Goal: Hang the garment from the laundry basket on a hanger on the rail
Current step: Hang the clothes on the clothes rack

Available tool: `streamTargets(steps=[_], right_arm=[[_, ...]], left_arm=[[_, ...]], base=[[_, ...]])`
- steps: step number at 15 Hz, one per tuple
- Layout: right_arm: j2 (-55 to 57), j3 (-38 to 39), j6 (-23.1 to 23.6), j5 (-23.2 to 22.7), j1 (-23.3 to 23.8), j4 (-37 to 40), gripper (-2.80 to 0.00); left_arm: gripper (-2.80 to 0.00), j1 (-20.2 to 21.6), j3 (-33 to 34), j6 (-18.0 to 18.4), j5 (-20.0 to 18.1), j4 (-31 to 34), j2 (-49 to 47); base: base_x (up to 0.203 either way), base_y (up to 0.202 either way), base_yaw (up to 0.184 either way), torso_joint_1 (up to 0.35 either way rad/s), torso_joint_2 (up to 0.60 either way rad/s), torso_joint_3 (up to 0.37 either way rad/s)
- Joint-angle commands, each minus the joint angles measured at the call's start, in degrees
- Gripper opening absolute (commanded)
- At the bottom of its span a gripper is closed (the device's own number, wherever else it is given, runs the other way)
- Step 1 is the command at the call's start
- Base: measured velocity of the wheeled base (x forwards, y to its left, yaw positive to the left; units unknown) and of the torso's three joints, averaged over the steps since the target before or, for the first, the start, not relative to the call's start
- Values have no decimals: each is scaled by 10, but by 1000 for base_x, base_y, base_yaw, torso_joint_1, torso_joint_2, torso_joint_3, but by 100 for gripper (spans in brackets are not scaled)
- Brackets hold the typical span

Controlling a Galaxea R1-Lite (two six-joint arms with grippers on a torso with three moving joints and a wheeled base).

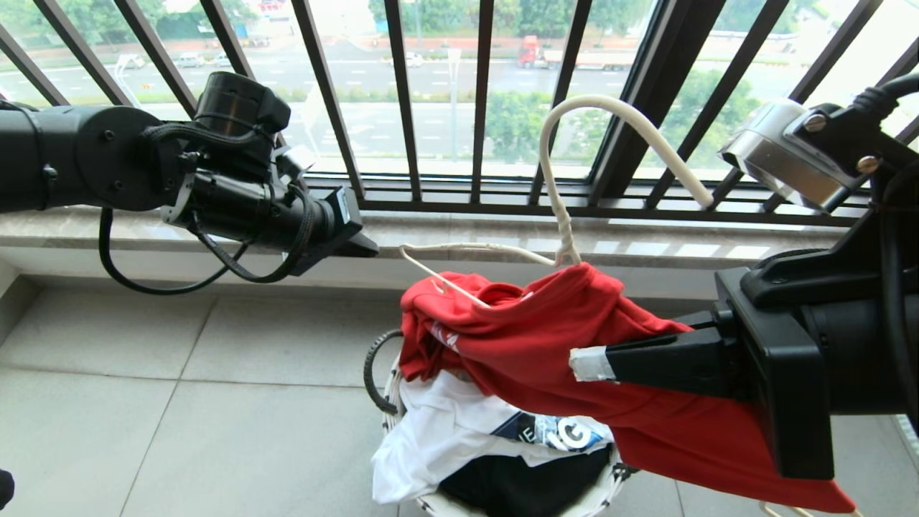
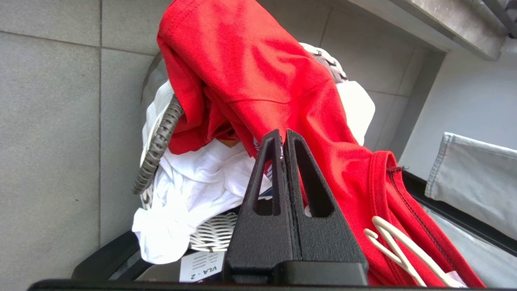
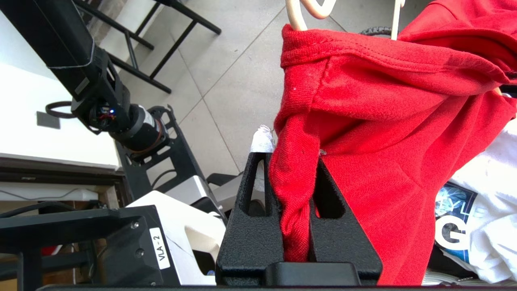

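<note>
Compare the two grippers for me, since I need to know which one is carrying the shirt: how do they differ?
The right gripper is shut on a fold of the red T-shirt, while the left gripper is shut on nothing. The right gripper is in among the cloth over the laundry basket; the left gripper hangs off to the side, clear of the shirt. Both have the same black jaws.

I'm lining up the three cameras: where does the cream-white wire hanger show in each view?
Head view: hanger centre, hook up, frame inside the red T-shirt.
Left wrist view: wire loop beside the shirt's hem, bottom right.
Right wrist view: wire ends at the top edge.
Shared landmark: the red T-shirt.
</note>
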State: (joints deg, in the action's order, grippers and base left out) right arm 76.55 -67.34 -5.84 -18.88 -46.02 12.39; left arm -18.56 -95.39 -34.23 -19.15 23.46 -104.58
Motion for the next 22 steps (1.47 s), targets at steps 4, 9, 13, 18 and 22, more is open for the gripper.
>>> streamTargets(steps=[4, 9, 13, 18, 22], right_arm=[[-17, 48, -26, 2, 0, -132, -280], [1, 21, -42, 16, 15, -191, -280], [30, -18, -64, 17, 22, -192, -280], [51, -41, -95, 3, 22, -192, -280], [55, -42, -97, -8, 22, -192, -280]], left_arm=[[-280, -35, 119, -26, -3, -187, -36], [-280, -36, 145, 67, 0, -188, -10], [0, -36, 198, 134, -5, -192, 71], [0, -13, 380, 245, -121, -481, 67], [0, 4, 426, 264, -185, -668, 31]], base=[[0, 0, 0, 0, 0, 0], [0, 0, 0, 0, 0, 0], [0, 0, 0, 0, 0, 0], [0, 0, 0, 0, 0, 0], [0, 0, 0, 0, 0, 0]])
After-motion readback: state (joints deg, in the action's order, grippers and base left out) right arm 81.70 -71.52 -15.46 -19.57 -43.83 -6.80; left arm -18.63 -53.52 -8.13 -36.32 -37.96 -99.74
